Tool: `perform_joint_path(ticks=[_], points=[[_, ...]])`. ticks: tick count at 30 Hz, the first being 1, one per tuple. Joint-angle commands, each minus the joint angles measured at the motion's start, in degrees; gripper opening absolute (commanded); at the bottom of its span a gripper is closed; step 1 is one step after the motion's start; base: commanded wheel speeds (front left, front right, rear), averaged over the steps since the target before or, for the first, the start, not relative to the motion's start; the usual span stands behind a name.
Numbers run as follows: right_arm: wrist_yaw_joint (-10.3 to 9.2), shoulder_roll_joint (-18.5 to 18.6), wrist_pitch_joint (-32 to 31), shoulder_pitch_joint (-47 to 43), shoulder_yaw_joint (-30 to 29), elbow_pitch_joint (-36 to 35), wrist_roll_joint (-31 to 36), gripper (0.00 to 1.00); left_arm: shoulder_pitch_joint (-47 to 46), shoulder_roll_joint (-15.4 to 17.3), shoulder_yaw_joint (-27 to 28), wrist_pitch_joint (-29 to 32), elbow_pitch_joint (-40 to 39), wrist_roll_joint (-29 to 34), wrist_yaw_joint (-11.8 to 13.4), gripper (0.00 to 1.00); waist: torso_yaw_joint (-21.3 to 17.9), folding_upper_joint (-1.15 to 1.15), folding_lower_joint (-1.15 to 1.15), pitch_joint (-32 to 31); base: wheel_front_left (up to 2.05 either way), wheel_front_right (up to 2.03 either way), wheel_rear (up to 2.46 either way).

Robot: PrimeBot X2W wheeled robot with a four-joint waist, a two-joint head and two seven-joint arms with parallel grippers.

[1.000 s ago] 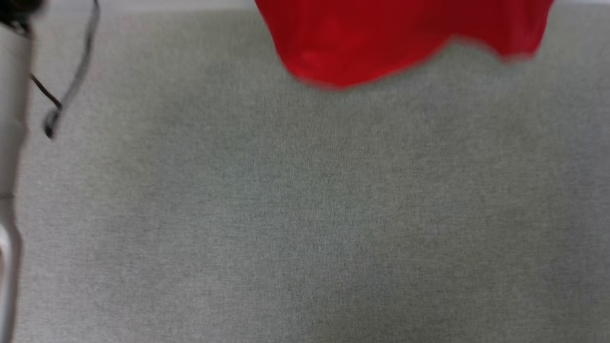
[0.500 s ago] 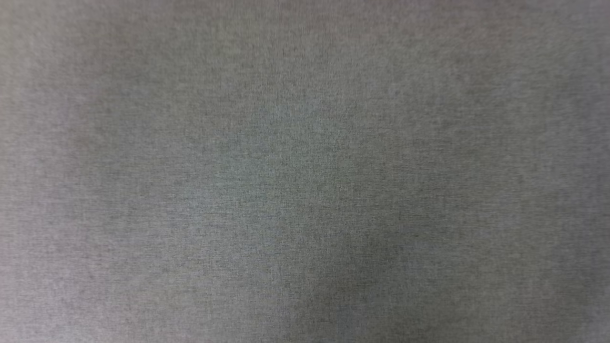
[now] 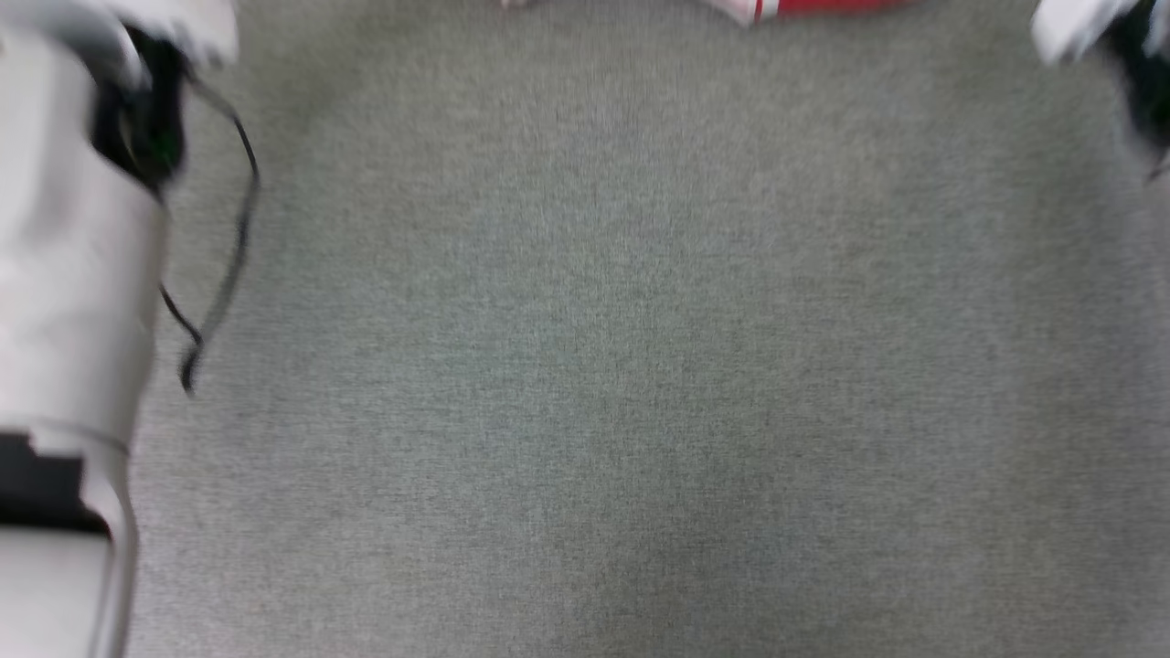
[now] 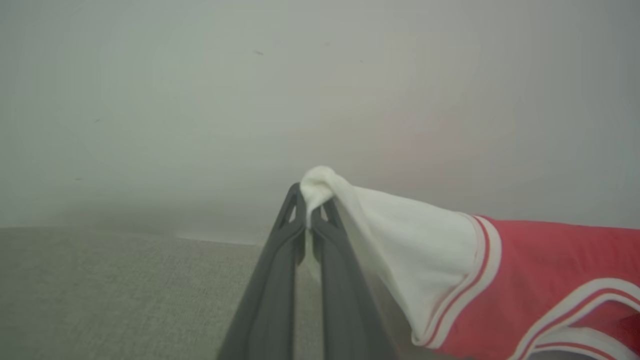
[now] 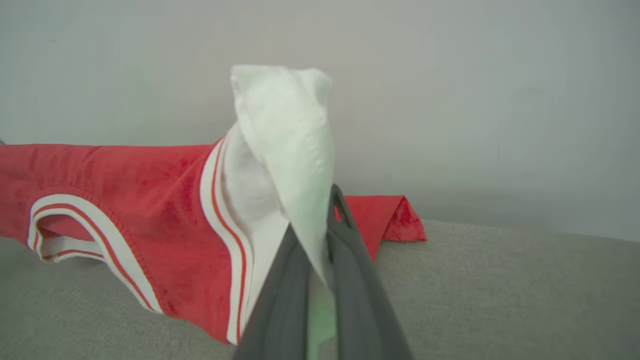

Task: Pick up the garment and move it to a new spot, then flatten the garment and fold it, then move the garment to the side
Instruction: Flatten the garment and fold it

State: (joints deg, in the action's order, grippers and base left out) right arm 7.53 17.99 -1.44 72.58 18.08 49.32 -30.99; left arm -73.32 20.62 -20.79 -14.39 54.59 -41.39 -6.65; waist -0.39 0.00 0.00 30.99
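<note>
Over open grey surface (image 3: 585, 366), end effectors (image 4: 308, 202) (image 5: 327, 210) pinch garment (image 5: 150, 200) sleeve edges.

You have the left gripper (image 4: 306, 212) closed, fingers together, tips pinching a white sleeve end of the garment (image 4: 530, 270). Your right gripper (image 5: 324, 217) is likewise clamped on a white sleeve end. Head view: left forearm (image 3: 73, 274) along the left edge, pale, blurred; right wrist (image 3: 1120, 46) at the top right corner.
</note>
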Motion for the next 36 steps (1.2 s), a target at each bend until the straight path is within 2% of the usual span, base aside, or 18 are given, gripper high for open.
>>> perform_joint_path(ticks=[1,5,10,14,21,27,31,36], points=[[-0.08,-0.1,0.6,-3.5,0.7,0.2,-1.3,0.0,3.2,-0.3,0.2,-0.5,-0.4,-0.5,-0.3,0.0,0.2,0.0,0.0,-3.9,0.0,0.0,0.0],[-0.08,-0.3,0.9,-12.5,2.4,-0.7,-4.5,0.0,13.0,0.4,0.7,-0.8,-2.6,-1.3,-0.7,0.0,0.1,0.0,0.0,-8.6,0.0,0.0,0.0],[-0.08,0.5,1.4,-23.1,3.9,-3.5,-7.2,0.0,26.3,1.4,2.9,-0.9,-9.5,-0.9,-0.6,0.0,-0.2,0.0,0.0,-14.3,0.0,0.0,0.0],[-0.08,1.2,1.9,-30.7,3.7,-7.1,-8.2,0.0,37.1,2.4,5.0,-0.9,-16.8,0.0,1.3,0.0,-0.5,0.0,0.0,-18.1,0.0,0.0,0.0],[-0.09,2.2,0.8,-44.3,0.3,-14.5,-8.2,0.0,55.4,4.3,7.4,-0.6,-30.8,0.3,7.1,0.0,-0.8,0.0,0.0,-23.7,0.0,0.0,0.0],[-0.1,1.1,-3.3,-57.1,-6.2,-21.9,-6.5,0.0,69.5,6.4,9.0,2.3,-43.6,-0.8,13.4,0.0,-0.6,0.0,0.0,-27.1,0.0,0.0,0.0],[-0.09,-1.1,-7.5,-65.8,-11.2,-27.9,-3.9,0.0,77.5,7.3,9.2,5.1,-51.2,-0.9,17.4,0.0,-0.3,0.0,0.0,-28.6,0.0,0.0,0.0],[-0.08,-5.0,-12.5,-74.0,-16.3,-33.6,1.7,0.0,83.3,6.5,7.1,7.8,-55.6,-1.1,19.6,0.0,0.3,0.0,0.0,-29.4,0.0,0.0,0.0]])
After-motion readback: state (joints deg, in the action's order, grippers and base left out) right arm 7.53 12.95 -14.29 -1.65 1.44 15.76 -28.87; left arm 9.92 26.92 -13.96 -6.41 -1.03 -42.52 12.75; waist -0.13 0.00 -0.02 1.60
